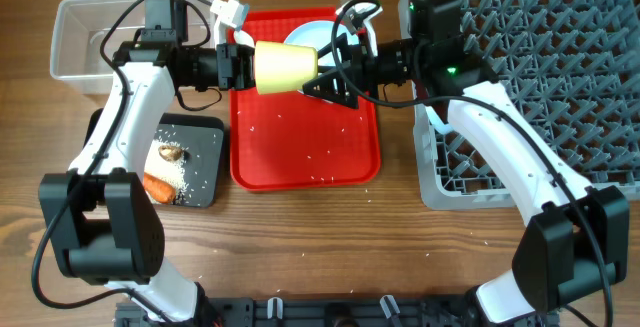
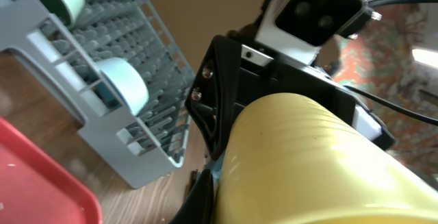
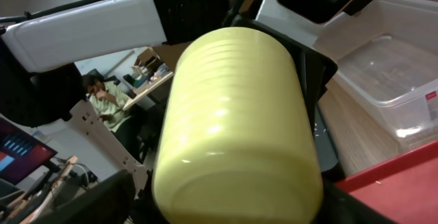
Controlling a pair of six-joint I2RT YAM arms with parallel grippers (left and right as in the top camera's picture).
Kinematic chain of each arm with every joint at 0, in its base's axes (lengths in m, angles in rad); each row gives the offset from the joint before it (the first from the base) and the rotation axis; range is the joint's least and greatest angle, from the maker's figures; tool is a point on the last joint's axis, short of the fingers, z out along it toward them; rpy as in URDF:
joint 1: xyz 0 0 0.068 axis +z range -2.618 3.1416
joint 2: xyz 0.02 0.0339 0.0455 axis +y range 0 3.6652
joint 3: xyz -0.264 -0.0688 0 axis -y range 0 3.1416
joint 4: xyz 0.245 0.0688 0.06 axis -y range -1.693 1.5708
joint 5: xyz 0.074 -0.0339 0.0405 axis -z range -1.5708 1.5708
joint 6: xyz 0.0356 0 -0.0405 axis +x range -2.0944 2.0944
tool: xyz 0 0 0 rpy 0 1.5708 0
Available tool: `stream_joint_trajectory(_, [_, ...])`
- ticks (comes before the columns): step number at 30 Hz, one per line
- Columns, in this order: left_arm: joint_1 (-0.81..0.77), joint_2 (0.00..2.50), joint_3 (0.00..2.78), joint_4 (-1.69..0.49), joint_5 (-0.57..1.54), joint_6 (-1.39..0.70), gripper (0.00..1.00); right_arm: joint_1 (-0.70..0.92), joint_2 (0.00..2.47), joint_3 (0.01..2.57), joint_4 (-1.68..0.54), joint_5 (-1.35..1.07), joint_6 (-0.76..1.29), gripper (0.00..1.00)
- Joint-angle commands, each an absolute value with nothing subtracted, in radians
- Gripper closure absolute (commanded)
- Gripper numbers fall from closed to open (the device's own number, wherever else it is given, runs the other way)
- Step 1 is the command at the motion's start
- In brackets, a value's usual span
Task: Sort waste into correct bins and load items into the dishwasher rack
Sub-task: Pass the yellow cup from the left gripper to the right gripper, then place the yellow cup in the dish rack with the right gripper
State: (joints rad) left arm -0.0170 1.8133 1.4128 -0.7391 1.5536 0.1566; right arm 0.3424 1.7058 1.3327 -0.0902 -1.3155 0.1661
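You are holding the cup (image 1: 285, 65) on its side in the air above the red tray (image 1: 300, 157), between both arms. Your left gripper (image 1: 243, 64) is clenching one end of it. Your right gripper (image 1: 325, 79) is standing at the other end with its jaws either side of the cup; I cannot tell whether they are gripping it yet.

This is looking like a hand-over on the way to the rack (image 1: 560, 87). The next move is calling for a sure hold on the right before the left lets go, then a carry to a free spot among the tines.

You are working with:
- one cup
- one plate (image 1: 312, 35) on the red tray behind it
- two bowls (image 2: 126, 87) sitting in the rack
- one black tray (image 1: 205, 182) carrying one carrot (image 1: 157, 186), one lump (image 1: 170, 152) and some rice (image 1: 175, 172)
- one tub (image 1: 85, 42)

Loose grains are also lying on the red tray.
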Motion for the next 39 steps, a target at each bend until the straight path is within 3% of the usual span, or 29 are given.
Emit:
stream_joint_trajectory(1, [-0.024, 1.813, 1.422, -0.737, 1.461, 0.118, 0.96, 0.350, 1.713, 1.337, -0.066, -1.391, 0.159, 0.25])
stream_joint_trajectory(7, [-0.094, 1.813, 1.422, -0.736, 1.385, 0.119, 0.96, 0.376, 1.713, 1.337, -0.044, -1.332, 0.160, 0.29])
stream_joint_trajectory(13, [-0.092, 1.813, 1.422, -0.728, 1.385, 0.118, 0.96, 0.376, 1.713, 1.337, -0.046, -1.332, 0.161, 0.52])
stream_joint_trajectory(14, [-0.092, 1.813, 1.422, -0.727, 1.385, 0.119, 0.89, 0.376, 1.713, 1.337, -0.046, -1.332, 0.162, 0.53])
stream_joint_trajectory(16, [-0.092, 1.813, 1.422, -0.724, 1.385, 0.119, 0.65, 0.376, 1.713, 1.337, -0.045, -1.332, 0.161, 0.55])
stream_joint_trajectory(17, [-0.092, 1.813, 1.422, -0.720, 1.385, 0.119, 0.76, 0.376, 1.713, 1.337, -0.045, -1.332, 0.161, 0.56])
stream_joint_trajectory(18, [-0.092, 1.813, 1.422, -0.715, 1.385, 0.119, 0.96, 0.376, 1.713, 1.337, -0.046, -1.333, 0.161, 0.56])
stream_joint_trajectory(21, [-0.092, 1.813, 1.422, -0.709, 1.386, 0.115, 0.96, 0.376, 1.713, 1.336, -0.056, -1.332, 0.160, 0.56])
stream_joint_trajectory(25, [-0.092, 1.813, 1.422, -0.689, 1.386, 0.091, 0.96, 0.376, 1.713, 1.333, -0.072, -1.331, 0.155, 0.48])
stream_joint_trajectory(28, [-0.092, 1.813, 1.422, -0.625, 1.398, 0.036, 0.96, 0.376, 1.713, 1.333, -0.107, -1.322, 0.126, 0.35])
stream_joint_trajectory(33, [-0.092, 1.813, 1.422, -0.619, 1.402, 0.036, 0.96, 0.376, 1.713, 1.333, -0.146, -1.302, 0.105, 0.32])
stream_joint_trajectory(35, [-0.092, 1.813, 1.422, -0.616, 1.402, 0.036, 0.96, 0.376, 1.713, 1.333, -0.163, -1.302, 0.104, 0.16])
stream_joint_trajectory(36, [-0.092, 1.813, 1.422, -0.616, 1.402, 0.036, 0.96, 0.376, 1.713, 1.333, -0.173, -1.302, 0.102, 0.13])
stream_joint_trajectory(39, [-0.092, 1.813, 1.422, -0.617, 1.405, 0.036, 0.96, 0.376, 1.713, 1.333, -0.195, -1.301, 0.065, 0.18])
